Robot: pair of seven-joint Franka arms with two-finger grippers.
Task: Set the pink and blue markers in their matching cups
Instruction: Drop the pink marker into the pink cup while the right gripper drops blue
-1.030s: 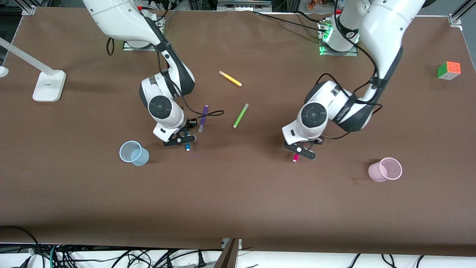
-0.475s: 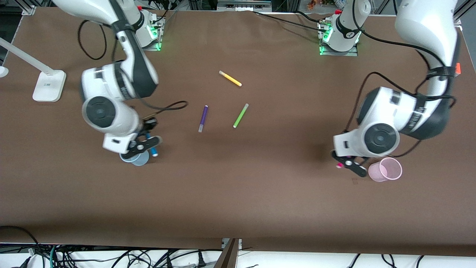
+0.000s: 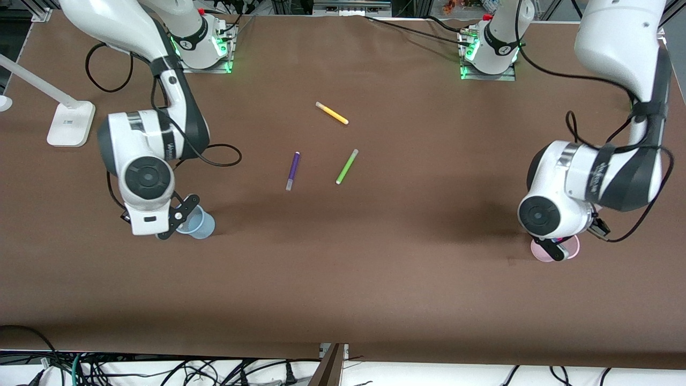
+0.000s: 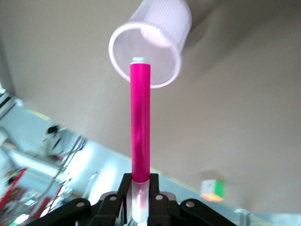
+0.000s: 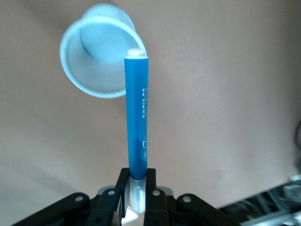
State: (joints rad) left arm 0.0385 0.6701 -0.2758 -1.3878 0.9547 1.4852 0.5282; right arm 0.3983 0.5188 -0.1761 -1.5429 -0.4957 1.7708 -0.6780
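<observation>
My left gripper [image 3: 557, 246] hangs over the pale pink cup [image 3: 572, 247] at the left arm's end of the table. In the left wrist view the gripper [image 4: 140, 197] is shut on the pale cap of the pink marker [image 4: 140, 122], whose other end points at the pink cup's [image 4: 164, 19] mouth. My right gripper [image 3: 179, 217] hangs over the pale blue cup [image 3: 202, 226] at the right arm's end. In the right wrist view the gripper [image 5: 137, 193] is shut on the cap of the blue marker [image 5: 137, 122], whose end is over the rim of the blue cup [image 5: 94, 52].
A purple pen [image 3: 292, 170], a green pen [image 3: 347, 166] and a yellow pen [image 3: 332, 113] lie mid-table, farther from the front camera than both cups. A white lamp base [image 3: 70, 123] stands at the right arm's end. A colour cube [image 4: 212, 190] shows in the left wrist view.
Both arms have swung outward from the middle of the table with their markers. The right gripper is now over the blue cup and the left gripper over the pink cup.
</observation>
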